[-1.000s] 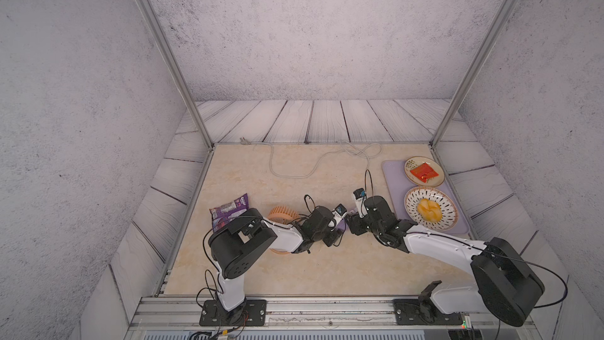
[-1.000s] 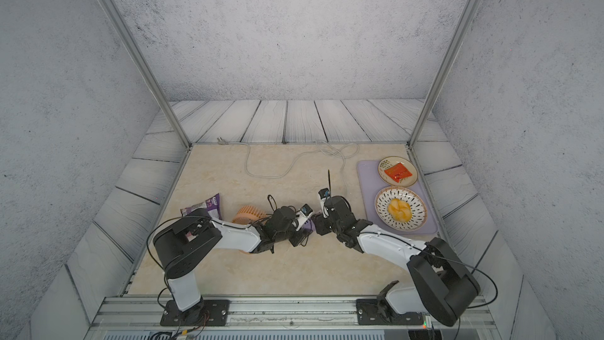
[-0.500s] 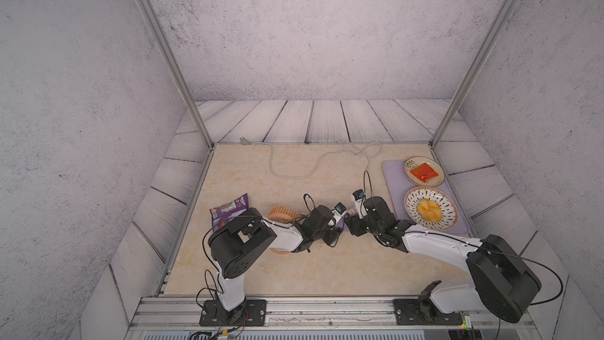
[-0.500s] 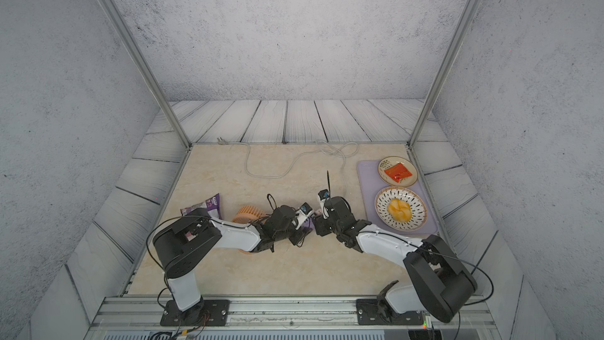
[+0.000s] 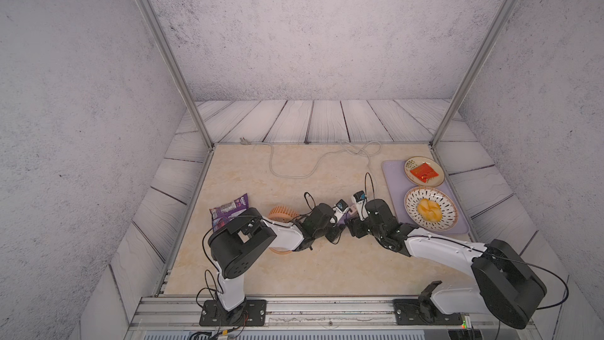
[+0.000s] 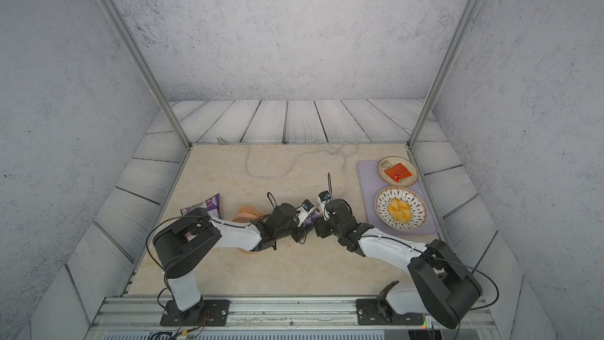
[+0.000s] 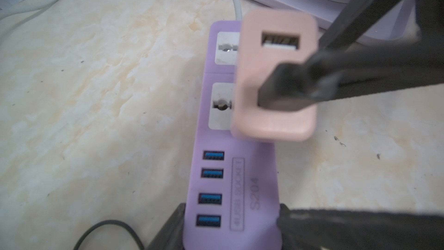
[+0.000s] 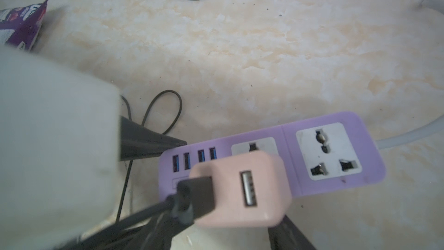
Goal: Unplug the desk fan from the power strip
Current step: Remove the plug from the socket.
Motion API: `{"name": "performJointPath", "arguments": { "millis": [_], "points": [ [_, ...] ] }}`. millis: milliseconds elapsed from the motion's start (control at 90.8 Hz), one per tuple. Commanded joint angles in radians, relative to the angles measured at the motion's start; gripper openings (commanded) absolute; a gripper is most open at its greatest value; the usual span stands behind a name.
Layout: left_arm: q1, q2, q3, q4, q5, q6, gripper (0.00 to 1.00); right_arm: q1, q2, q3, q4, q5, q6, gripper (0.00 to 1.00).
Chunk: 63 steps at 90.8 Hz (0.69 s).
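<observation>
Left gripper [image 7: 230, 215] pinching power strip [image 7: 230, 183] mid-table, right gripper [image 8: 225, 224] clamped on pink plug adapter [image 8: 240, 188] over its socket, desk fan [image 5: 282, 214] under left arm [image 5: 284, 233], snack packet [image 5: 228, 209] beside, plates [image 5: 412, 206] with red sachet [image 5: 424, 171], yellow food [image 5: 429, 209]

Pink plug [image 8: 240, 188] at lavender power strip [image 8: 328, 151]

The left arm [image 5: 284, 233] and the right arm [image 5: 441, 250] are made of long white parts and big round black joints. Thin black cables [image 5: 203, 240] loop beside them, and each black base plate [image 5: 228, 312] has small silver screws. The left gripper [image 7: 230, 209] has black fingers [image 7: 360, 227].
</observation>
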Motion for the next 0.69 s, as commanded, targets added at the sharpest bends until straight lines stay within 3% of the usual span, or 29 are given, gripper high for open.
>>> {"name": "performJointPath", "arguments": {
  "millis": [0, 253, 682],
  "points": [
    [-0.001, -0.031, 0.031, 0.015, 0.005, 0.008, 0.00, 0.001, -0.047, -0.034, 0.006, 0.033, 0.014, 0.67],
    [0.000, -0.028, 0.020, -0.025, 0.011, 0.021, 0.00, -0.007, -0.105, -0.089, 0.019, 0.079, -0.021, 0.67],
    [0.001, -0.034, 0.004, -0.019, 0.026, 0.017, 0.00, -0.006, -0.047, -0.062, 0.141, 0.023, -0.082, 0.68]
  ]
}}
